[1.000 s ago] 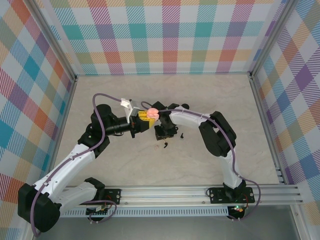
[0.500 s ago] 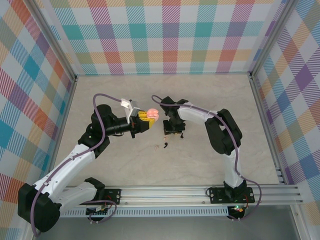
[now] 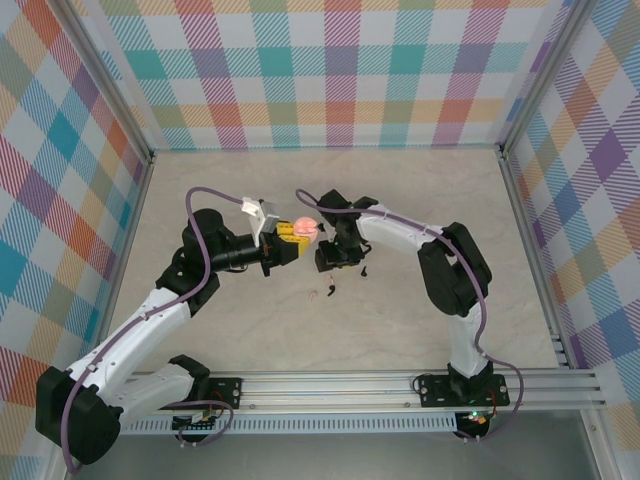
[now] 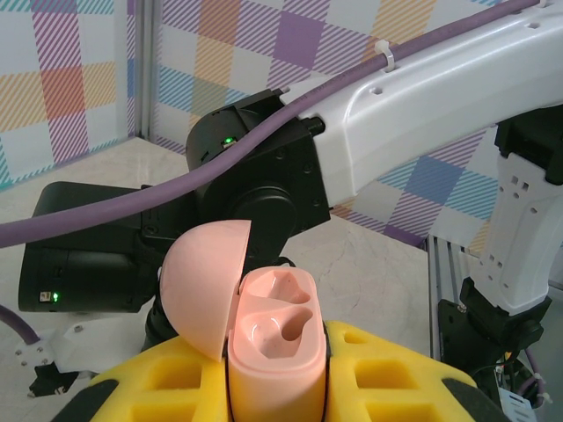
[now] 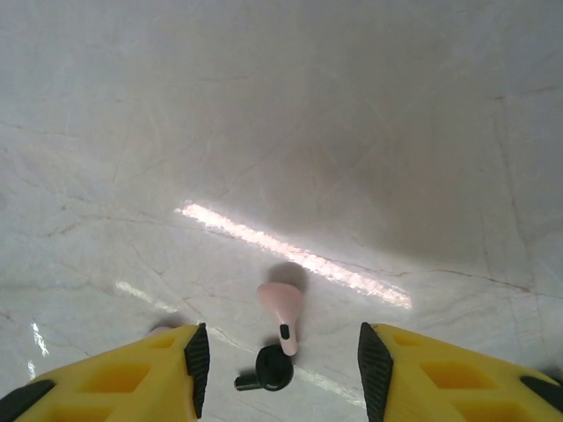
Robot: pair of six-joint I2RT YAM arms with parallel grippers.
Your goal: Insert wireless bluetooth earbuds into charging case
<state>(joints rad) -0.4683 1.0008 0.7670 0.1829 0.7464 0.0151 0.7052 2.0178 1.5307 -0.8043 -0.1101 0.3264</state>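
1. The charging case (image 4: 273,352) is sitting upright between the fingers of the left gripper (image 3: 292,238), clamped there.
2. Its lid (image 4: 201,281) is standing open, leaning toward 10 o'clock in the left wrist view.
3. Overhead, the right gripper (image 3: 335,262) is hanging at 4 o'clock of the case, near it but apart.
4. In the right wrist view, one earbud (image 5: 283,309) is lying on the table (image 3: 420,190), framed between the right gripper's parted fingers.
5. A second earbud (image 5: 268,371) is lying just beside the first, at its 7 o'clock.
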